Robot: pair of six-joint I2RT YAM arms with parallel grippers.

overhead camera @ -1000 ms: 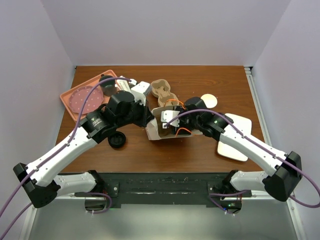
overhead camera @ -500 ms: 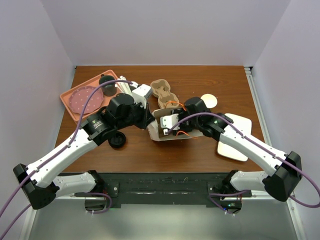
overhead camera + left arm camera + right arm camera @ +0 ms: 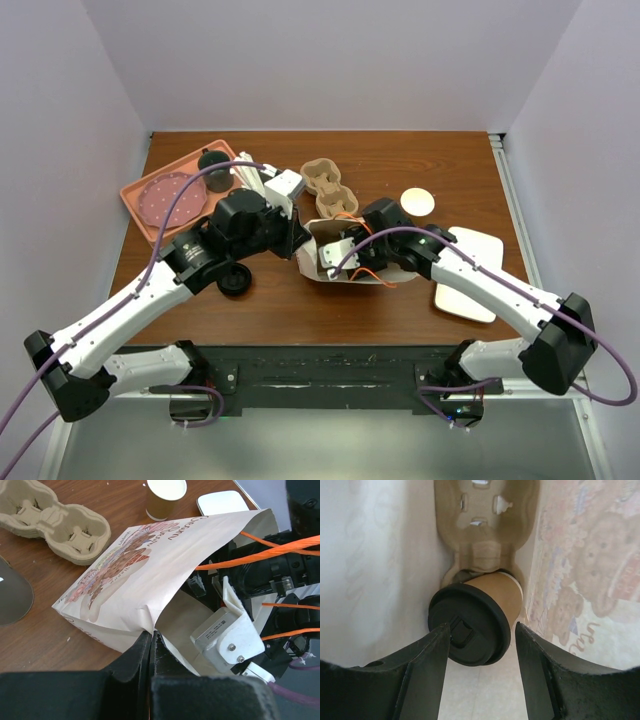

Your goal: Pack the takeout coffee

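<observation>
The takeout coffee (image 3: 495,593) seems light, crushable; take its stiff lid (image 3: 472,611) at 3 and 9 o'clock; right gripper (image 3: 482,630) open astride it; left gripper (image 3: 152,641) clamps bag (image 3: 130,575).

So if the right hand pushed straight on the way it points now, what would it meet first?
The black lid of the takeout coffee, which sits between the open fingers of the right hand inside the paper bag. The cup carrier comes only behind it. How near the lid is cannot be told.
</observation>
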